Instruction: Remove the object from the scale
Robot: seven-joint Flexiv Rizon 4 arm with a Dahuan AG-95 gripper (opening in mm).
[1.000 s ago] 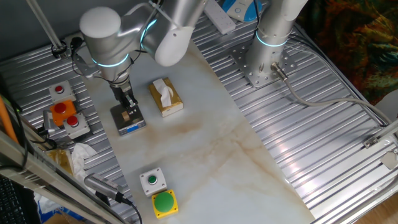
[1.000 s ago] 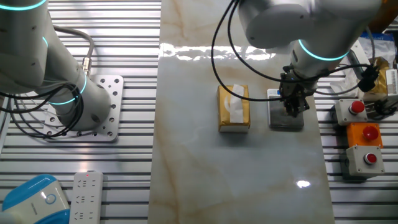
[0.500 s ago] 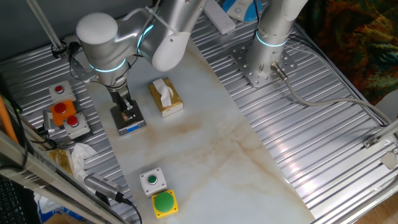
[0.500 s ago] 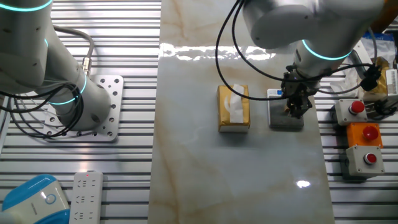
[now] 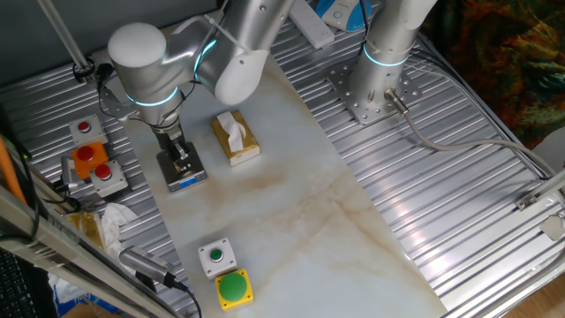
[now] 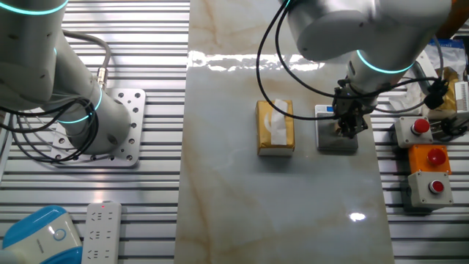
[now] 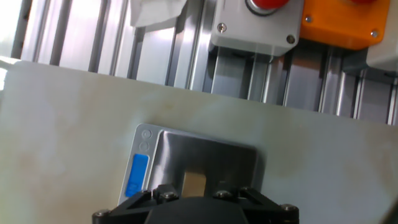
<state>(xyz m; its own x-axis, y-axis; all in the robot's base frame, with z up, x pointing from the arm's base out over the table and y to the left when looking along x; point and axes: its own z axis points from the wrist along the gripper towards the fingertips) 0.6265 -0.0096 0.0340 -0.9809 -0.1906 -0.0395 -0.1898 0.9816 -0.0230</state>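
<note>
The scale is a small square device with a dark grey plate and a blue front strip, lying left of the tissue box. It also shows in the other fixed view and in the hand view. The object, a tiny tan block, sits on the plate, its near part hidden by the hand. My gripper is low over the scale, directly at the block, also seen in the other fixed view. The fingertips are in view, so the gap between the jaws shows.
A tan tissue box lies right of the scale. Grey boxes with red buttons and an orange box stand to its left on the ribbed metal. A green button box and a yellow one sit near the front.
The arm has shifted slightly left and the gripper has come down a little closer onto the scale. The block and scale have not moved.
</note>
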